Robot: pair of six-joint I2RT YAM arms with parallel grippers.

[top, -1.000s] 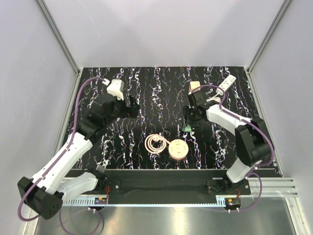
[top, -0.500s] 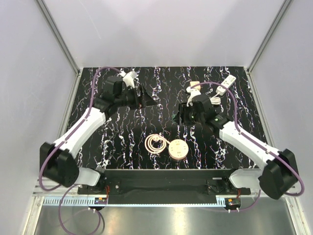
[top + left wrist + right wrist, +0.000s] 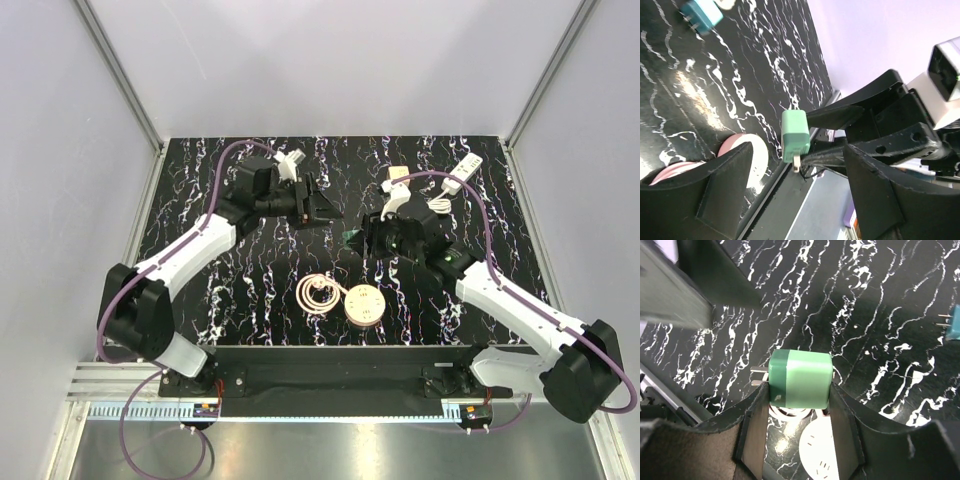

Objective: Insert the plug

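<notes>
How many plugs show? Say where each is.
2: the green plug gripped in the right pincer, and a teal plug lying on the mat. A beige block farther back may be a third.

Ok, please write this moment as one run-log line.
right gripper: shut on green cube-shaped plug, above black marbled mat | left gripper: open, empty, beside plug | plug: not yet inserted

A black table top (image 3: 250,290) with white squiggly lines sits inside plain pale walls (image 3: 330,60). Silver metal posts (image 3: 120,75) stand in the back corners. A shiny metal sheet (image 3: 330,450) lies in front
</notes>
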